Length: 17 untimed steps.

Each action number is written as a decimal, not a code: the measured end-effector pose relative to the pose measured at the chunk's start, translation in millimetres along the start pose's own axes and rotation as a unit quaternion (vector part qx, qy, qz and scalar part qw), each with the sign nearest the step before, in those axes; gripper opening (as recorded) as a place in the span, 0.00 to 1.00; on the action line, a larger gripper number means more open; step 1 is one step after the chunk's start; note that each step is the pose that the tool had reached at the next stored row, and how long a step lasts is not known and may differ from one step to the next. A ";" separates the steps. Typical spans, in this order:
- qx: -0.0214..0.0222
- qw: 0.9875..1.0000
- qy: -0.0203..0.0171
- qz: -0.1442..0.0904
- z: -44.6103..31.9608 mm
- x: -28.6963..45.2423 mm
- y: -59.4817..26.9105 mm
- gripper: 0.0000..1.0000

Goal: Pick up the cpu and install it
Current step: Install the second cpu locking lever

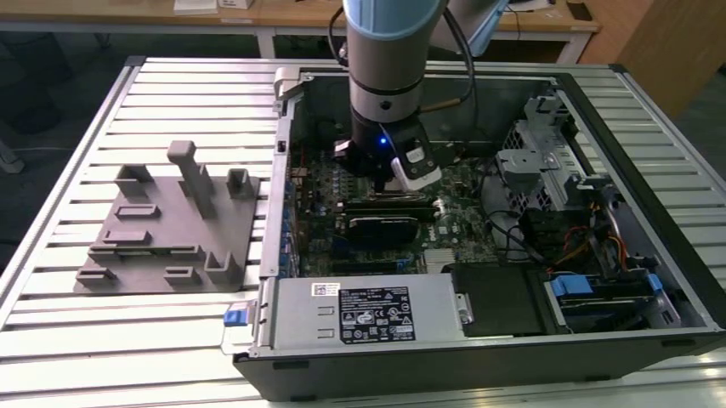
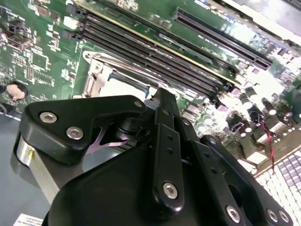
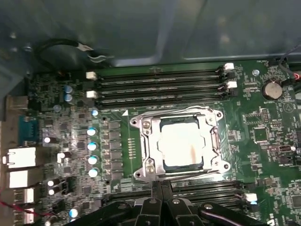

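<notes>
Gripper [image 3: 161, 188] hangs over the motherboard [image 3: 263, 136], fingers pressed together, pinching nothing. The cpu [image 3: 181, 147] sits flat inside the socket frame [image 3: 143, 141], apparently placed. Whether the frame is latched, I can't tell.

In the exterior view the arm [image 1: 386, 76] runs off the top edge, and its wrist hides the socket beneath. In the second wrist view the gripper [image 2: 160, 101] body covers most of the cpu [image 2: 129, 87]. In the first wrist view the picture's edge cuts off the gripper's linkage
</notes>
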<state>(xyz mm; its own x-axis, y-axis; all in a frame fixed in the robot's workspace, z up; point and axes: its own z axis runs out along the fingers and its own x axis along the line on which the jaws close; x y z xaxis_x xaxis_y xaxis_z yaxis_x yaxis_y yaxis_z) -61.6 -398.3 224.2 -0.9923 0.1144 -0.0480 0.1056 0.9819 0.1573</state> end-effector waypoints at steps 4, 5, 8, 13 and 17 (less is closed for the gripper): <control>0.008 1.000 -0.001 0.000 2.8 -4.1 6.5 0.11; 0.008 1.000 -0.001 0.000 4.0 -4.9 9.2 0.11; 0.009 1.000 -0.001 0.000 7.6 -7.5 17.4 0.11; 0.010 1.000 -0.001 0.000 13.0 -16.2 28.9 0.11; 0.010 1.000 0.000 0.000 15.2 -25.9 34.1 0.11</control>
<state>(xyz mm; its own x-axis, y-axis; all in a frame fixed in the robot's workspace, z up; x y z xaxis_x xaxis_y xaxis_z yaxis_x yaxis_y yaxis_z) -31.3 -365.5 215.8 -0.9923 0.1138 -0.0484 0.1062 0.9848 0.1372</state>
